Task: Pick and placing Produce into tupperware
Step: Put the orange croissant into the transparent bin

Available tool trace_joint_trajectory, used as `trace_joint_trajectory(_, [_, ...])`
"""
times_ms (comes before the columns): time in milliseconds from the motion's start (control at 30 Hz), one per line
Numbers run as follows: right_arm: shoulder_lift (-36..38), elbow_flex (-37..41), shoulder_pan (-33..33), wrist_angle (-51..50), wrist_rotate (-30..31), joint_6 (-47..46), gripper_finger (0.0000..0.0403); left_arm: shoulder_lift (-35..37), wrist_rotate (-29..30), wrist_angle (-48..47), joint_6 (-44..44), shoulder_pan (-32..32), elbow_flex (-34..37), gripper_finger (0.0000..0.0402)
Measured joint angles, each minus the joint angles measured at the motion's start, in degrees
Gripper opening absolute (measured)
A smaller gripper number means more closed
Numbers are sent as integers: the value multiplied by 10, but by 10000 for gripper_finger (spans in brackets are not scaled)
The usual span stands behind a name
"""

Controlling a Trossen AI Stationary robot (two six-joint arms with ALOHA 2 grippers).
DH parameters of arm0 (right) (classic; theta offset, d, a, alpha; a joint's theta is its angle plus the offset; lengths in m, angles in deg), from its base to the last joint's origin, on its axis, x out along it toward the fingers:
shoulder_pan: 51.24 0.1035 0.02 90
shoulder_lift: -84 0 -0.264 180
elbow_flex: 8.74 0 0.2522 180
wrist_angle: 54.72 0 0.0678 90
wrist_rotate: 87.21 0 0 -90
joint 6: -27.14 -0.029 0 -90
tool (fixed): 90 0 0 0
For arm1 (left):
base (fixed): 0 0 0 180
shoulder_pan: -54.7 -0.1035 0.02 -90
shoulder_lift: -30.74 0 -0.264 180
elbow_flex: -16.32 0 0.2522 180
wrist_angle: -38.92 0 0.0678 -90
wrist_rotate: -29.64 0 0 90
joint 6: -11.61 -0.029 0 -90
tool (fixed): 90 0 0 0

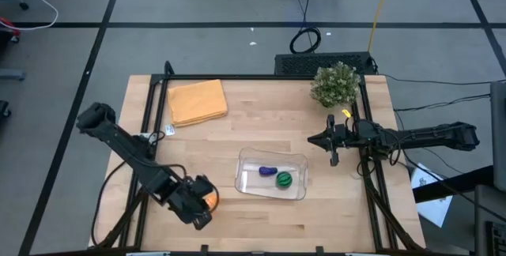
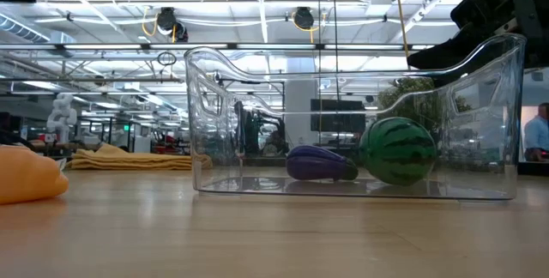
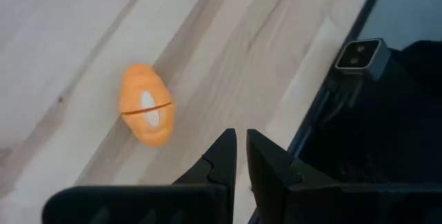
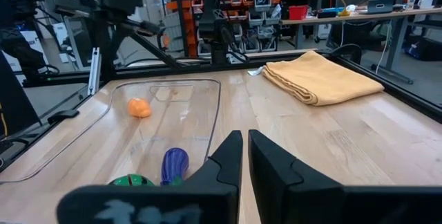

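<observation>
While two of the three produce pieces already lie inside the clear tupperware (image 1: 273, 175), the third does not, so I judge the task about two-thirds complete.

In the container: the purple eggplant toy (image 1: 267, 171) and the green striped watermelon toy (image 1: 284, 180), just beside each other on the container floor, the watermelon toward the right end. The low view confirms both resting on the bottom, touching or nearly so; I cannot tell which.

Left to do: the orange piece (image 3: 146, 106), lying on the bare table (image 1: 237, 114) near the front-left, well apart from the tupperware. No green tip shows on it from here.

My left claw (image 3: 241, 156) hangs just above and beside the orange piece, fingers clenched nearly together on nothing. It is not touching the piece.

My right claw (image 4: 245, 158) waits at the right side of the table, clenched, empty, facing across toward the container.

Also present, not part of the job: folded orange-yellow cloth (image 1: 198, 101) at the back left, bushy green plant (image 1: 334, 84) at the back right.

Remaining, by my estimate: spread the left claw, take the orange piece, carry it into the tupperware.
</observation>
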Motion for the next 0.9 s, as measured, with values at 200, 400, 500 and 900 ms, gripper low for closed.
trace_joint_trajectory(200, [0, 0, 0, 0, 0, -4, 16, -76, 24, -179, 22, -7, -146, 37])
trace_joint_trajectory(400, [0, 0, 0, 2, 0, -4, 16, -139, -6, -303, 54, -22, -229, 37])
trace_joint_trajectory(500, [0, 0, 0, 2, 0, -4, 16, -155, -39, -305, 54, -32, -235, 37])
trace_joint_trajectory(900, [0, 0, 0, 2, 0, -4, 16, -171, -49, -312, -21, -45, -236, 37])
